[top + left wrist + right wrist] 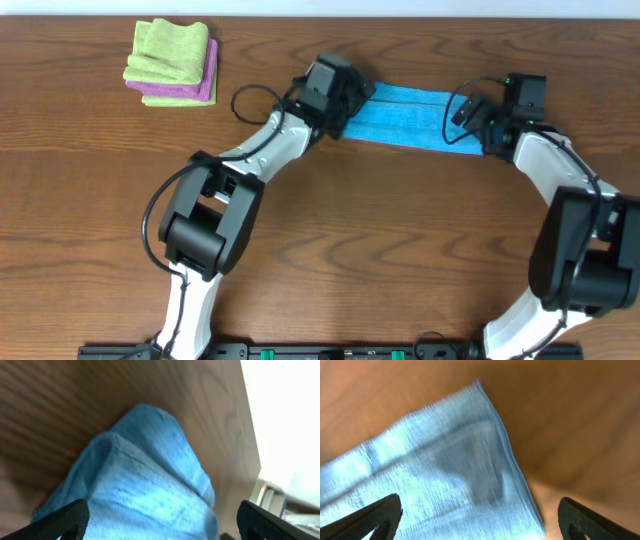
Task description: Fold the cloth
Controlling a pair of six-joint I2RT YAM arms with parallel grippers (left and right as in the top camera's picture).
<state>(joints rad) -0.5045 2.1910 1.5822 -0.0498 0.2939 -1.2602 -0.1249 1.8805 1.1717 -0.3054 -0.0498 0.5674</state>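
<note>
Wood-grain brown bench [400,230], sky-blue cloth [415,118] at its far middle.
Overhead: the cloth's long axis runs left-right, dipping rightward, with the left hand [342,98] and right hand [485,125] at its ends. Left wrist: hand released over cloth. Right wrist: hand released over a corner.

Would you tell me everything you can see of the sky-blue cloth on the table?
The cloth is bright sky-blue, soft and finely ribbed, folded into a long narrow strip with a lengthwise layer edge. It lies on the wooden table, slanting slightly. Its left end bulges under the open left end effector; its right corner lies flat under the open right end effector. No tag shows.
</note>
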